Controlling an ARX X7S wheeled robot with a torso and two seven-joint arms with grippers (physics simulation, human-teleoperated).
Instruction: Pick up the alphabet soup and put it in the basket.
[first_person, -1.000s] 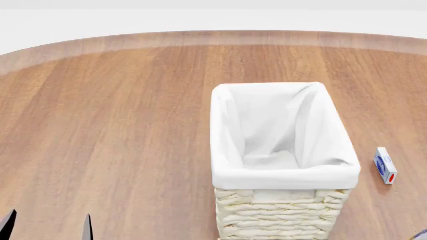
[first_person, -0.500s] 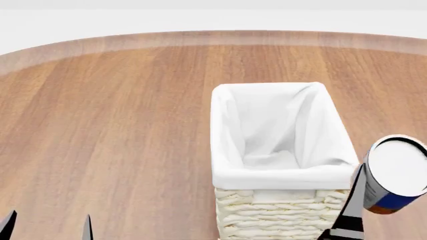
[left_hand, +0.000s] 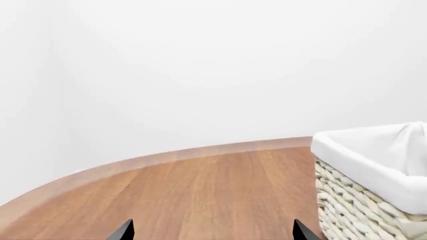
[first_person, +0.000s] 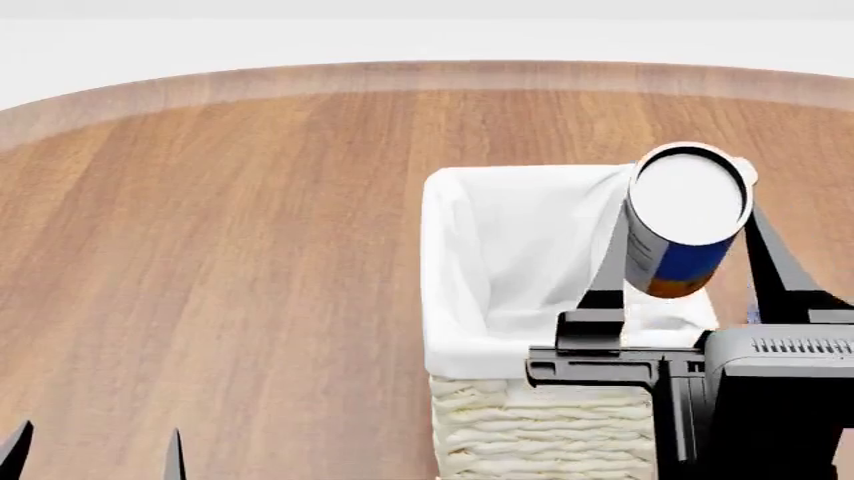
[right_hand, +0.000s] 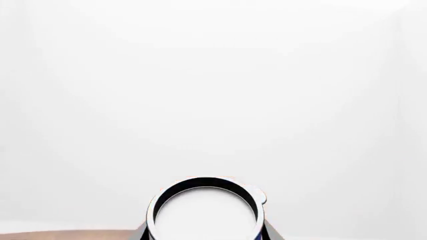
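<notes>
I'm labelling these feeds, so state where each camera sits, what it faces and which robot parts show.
Head view: from the robot's head, looking down at the table and basket; the right gripper holds the soup can above it, left fingertips at the edge.
Left wrist view: on the left arm, facing across the table to the wall; fingertips show.
Right wrist view: on the right arm, facing the wall past the can's top.
Shared: basket, can.

Right gripper (first_person: 689, 262) raised, clamped; left gripper (first_person: 94, 452) low, fingers apart.
</notes>
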